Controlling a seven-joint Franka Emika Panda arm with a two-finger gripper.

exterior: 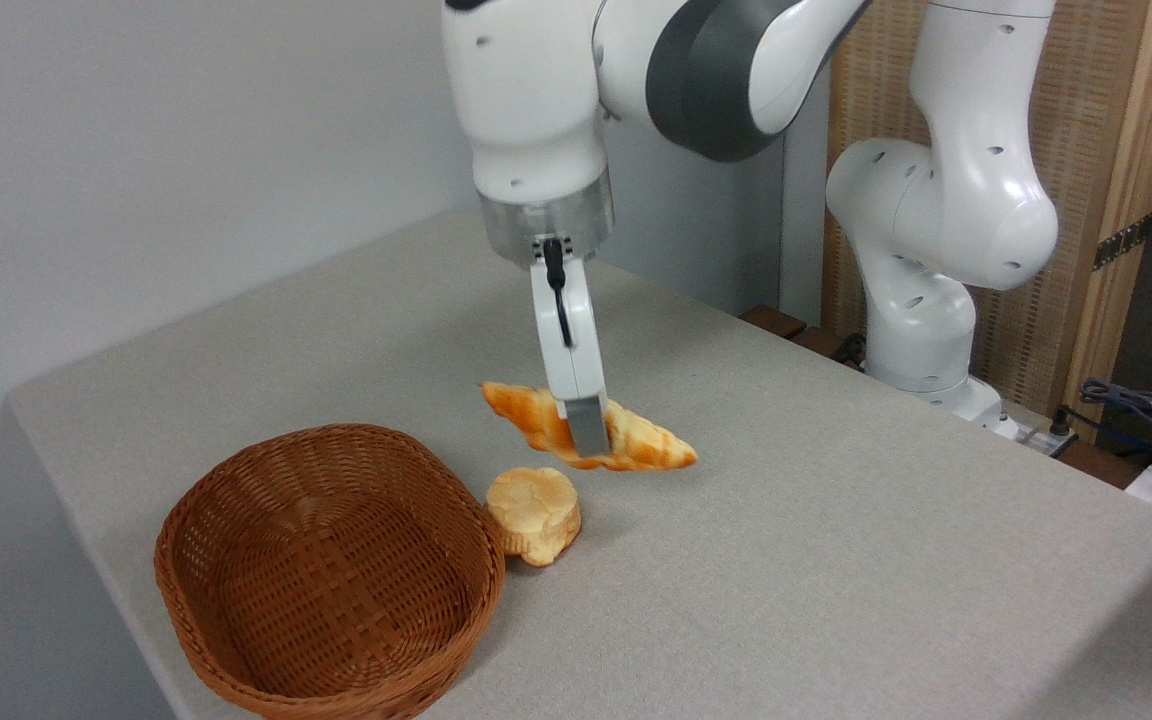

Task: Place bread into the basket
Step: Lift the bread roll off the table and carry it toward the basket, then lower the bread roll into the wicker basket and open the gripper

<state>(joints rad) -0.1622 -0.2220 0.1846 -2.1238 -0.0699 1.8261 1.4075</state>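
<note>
A big grey table (836, 560) stands by a plain white wall, and a wooden panel stands behind the robot on the right. The white robot arm (536, 110) reaches over the table from the right and bends down in the middle.

The gripper (586, 435) is closed tight on the bread (636, 440). It pinches the loaf close to its middle. I think it holds it there so the loaf stays level and does not tip down at one end.

The bread looks lifted up in the air, off the table. It hangs above and a bit behind the small pale bun (534, 515). The bread is long and lies almost flat. One pointed end points to the left and far side. The other pointed end points to the right and near side, and sits a little lower.

The basket (236, 600) sits on the near left part of the table. It is empty inside. The bun rests right beside the basket's right rim, maybe touching it.

The bread is not over the basket yet. It needs to go left and nearer, then down. The loaf is long, so it may have to turn to fit inside the rim.
</note>
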